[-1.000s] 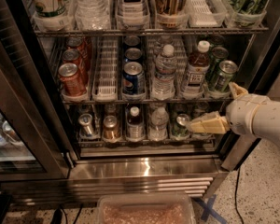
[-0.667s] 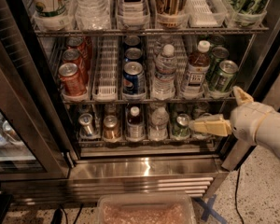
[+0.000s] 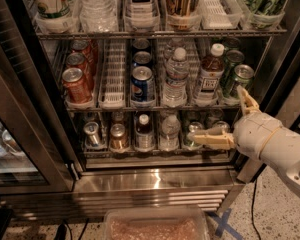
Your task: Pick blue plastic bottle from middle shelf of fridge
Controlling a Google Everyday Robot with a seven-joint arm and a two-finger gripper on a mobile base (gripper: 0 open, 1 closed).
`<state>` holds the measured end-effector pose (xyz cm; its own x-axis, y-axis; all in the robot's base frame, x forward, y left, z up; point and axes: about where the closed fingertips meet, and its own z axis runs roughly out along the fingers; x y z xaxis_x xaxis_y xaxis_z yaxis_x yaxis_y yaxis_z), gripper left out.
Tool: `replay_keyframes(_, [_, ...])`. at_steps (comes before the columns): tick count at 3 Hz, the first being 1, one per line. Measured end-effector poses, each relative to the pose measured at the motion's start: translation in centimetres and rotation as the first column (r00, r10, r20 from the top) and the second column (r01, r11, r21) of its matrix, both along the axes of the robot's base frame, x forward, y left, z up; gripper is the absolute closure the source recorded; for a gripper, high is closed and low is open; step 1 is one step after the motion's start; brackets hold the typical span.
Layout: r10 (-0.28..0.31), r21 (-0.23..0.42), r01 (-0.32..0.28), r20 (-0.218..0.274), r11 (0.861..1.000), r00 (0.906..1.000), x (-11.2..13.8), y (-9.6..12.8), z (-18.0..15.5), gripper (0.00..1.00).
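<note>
**Dim drinks fridge (image 3: 150, 181), right front corner**

Holds fingers (image 3: 212, 139) spread wide, clasping nothing: one aimed left across the right end of the lowest rack (image 3: 140, 153), one up at the right front corner of the middle shelf (image 3: 155, 107). Places gripper (image 3: 215, 113) just below brown plastic bottle (image 3: 209, 76), apart from it. Shows bottle upright near that shelf's right edge, between water bottle (image 3: 176, 76) and green cans (image 3: 237, 76).
</note>
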<state>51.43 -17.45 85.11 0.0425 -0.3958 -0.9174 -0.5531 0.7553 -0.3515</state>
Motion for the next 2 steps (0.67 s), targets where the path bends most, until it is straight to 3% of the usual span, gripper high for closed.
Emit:
replay_keyframes(1, [0.000,0.000,0.000,0.000,1.000,1.0000,0.01,0.00,0.00,0.00])
replay_keyframes(2, [-0.041,0.000,0.041,0.023,0.999,0.9989,0.98,0.42,-0.31,0.00])
